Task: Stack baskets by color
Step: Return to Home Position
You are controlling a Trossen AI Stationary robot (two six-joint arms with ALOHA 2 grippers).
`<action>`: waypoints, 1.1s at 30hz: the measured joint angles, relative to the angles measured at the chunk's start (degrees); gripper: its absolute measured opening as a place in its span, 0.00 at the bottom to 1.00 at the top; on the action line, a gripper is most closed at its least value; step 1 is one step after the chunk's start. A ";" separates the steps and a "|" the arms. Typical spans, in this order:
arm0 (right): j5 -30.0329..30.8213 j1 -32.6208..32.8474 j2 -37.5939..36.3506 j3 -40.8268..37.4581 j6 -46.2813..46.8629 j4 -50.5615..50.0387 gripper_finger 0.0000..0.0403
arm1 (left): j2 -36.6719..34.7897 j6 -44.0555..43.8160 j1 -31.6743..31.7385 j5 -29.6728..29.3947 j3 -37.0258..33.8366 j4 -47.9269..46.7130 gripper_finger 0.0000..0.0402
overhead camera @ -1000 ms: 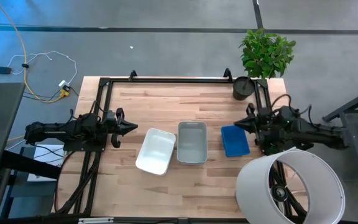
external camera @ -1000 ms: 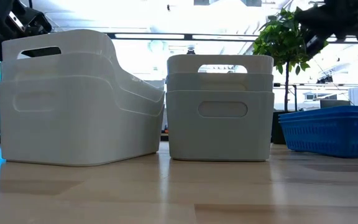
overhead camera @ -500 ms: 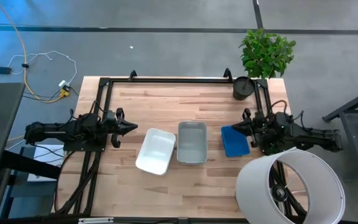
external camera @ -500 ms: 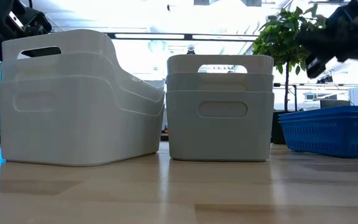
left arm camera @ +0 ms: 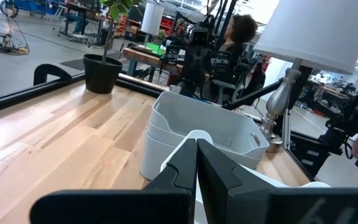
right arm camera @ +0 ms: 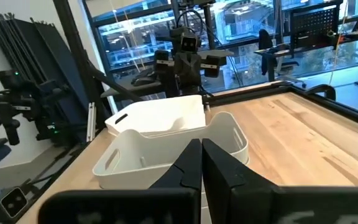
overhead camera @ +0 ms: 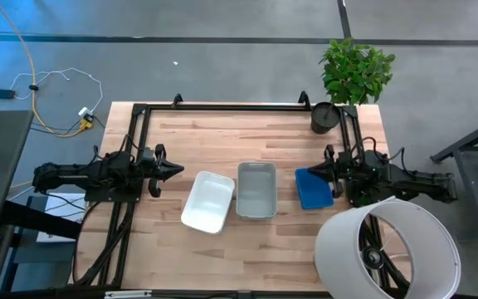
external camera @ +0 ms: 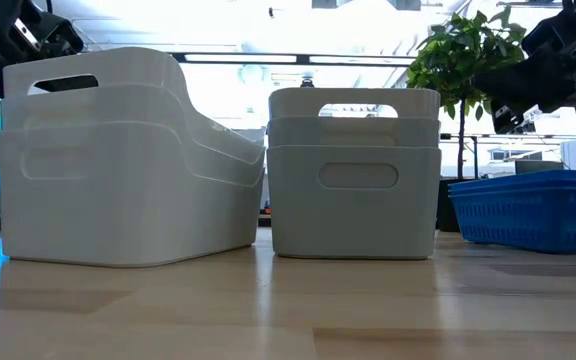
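Both closed, the right gripper [overhead camera: 331, 170] hung just above the blue baskets [overhead camera: 314, 189], the left gripper [overhead camera: 176, 170] well apart; retreating low might knock them askew.

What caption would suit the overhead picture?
White baskets, grey baskets and a blue basket, flanked by left gripper and right gripper.

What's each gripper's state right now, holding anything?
Left gripper: closed, empty, beside the white baskets.
Right gripper: closed, empty, above the blue baskets.
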 joint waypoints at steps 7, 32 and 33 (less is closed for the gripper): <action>0.98 -0.01 0.01 0.00 0.68 -0.13 0.00 | 0.00 0.00 0.00 0.00 0.00 -0.01 0.00; 0.93 0.00 0.00 -0.02 0.34 -0.16 0.00 | 0.00 0.00 0.00 0.00 0.00 0.00 0.00; 0.93 0.00 0.00 -0.02 0.34 -0.17 0.00 | 0.00 0.00 0.00 0.00 0.00 -0.01 0.00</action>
